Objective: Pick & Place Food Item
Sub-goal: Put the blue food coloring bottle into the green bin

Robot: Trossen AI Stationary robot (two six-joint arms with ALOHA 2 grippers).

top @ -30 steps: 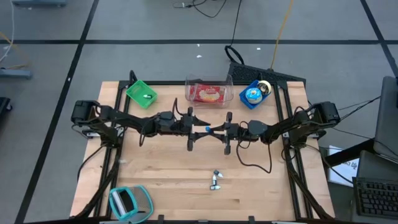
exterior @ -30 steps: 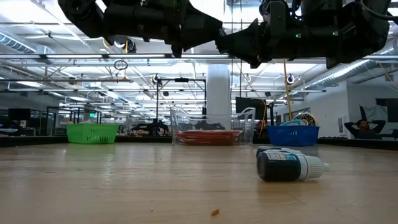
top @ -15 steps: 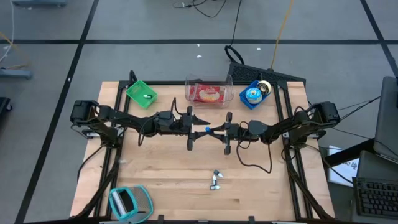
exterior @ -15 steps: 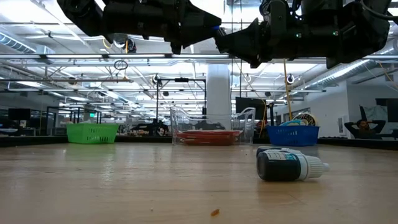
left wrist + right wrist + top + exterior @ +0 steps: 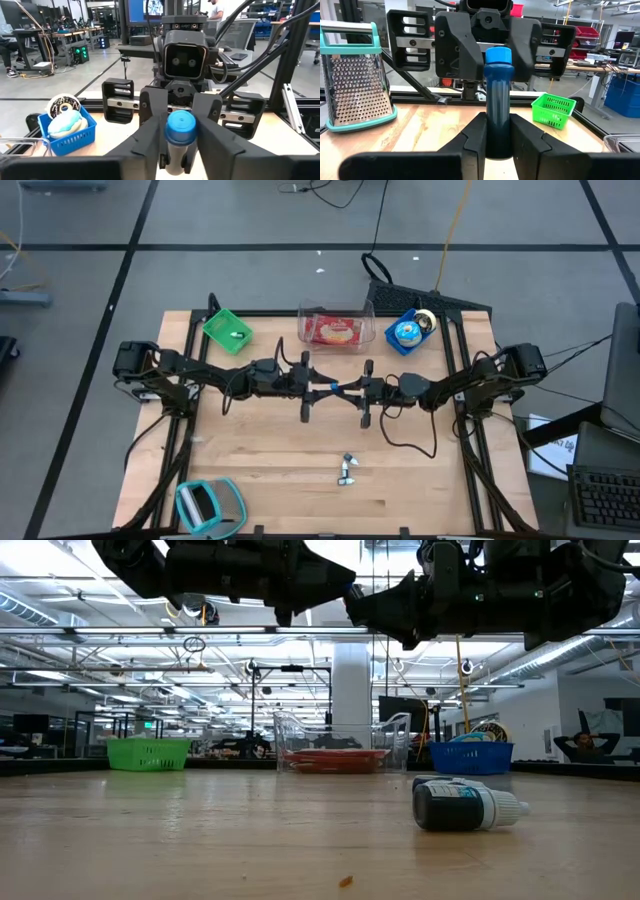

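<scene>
— Where is the bottle (image 5: 333, 388)?
— In the air over the middle of the table (image 5: 260, 450), held upright between the two arms, which meet tip to tip there.
— Who has it?
— The right gripper (image 5: 348, 389) is clamped on the dark body, fingers (image 5: 475, 135) tight against both sides. The left gripper (image 5: 318, 388) faces it, narrowed onto the end with the blue cap, its fingers (image 5: 150, 135) against the bottle on either side.
— And the rest?
— Along the far edge stand a green basket (image 5: 228, 330), a clear bin (image 5: 335, 327) with a red packet in it, and a blue basket (image 5: 405, 332) holding a doughnut. A small dark bottle (image 5: 465, 806) lies on its side nearer the front, and a teal grater (image 5: 205, 505) lies at the front left corner.
</scene>
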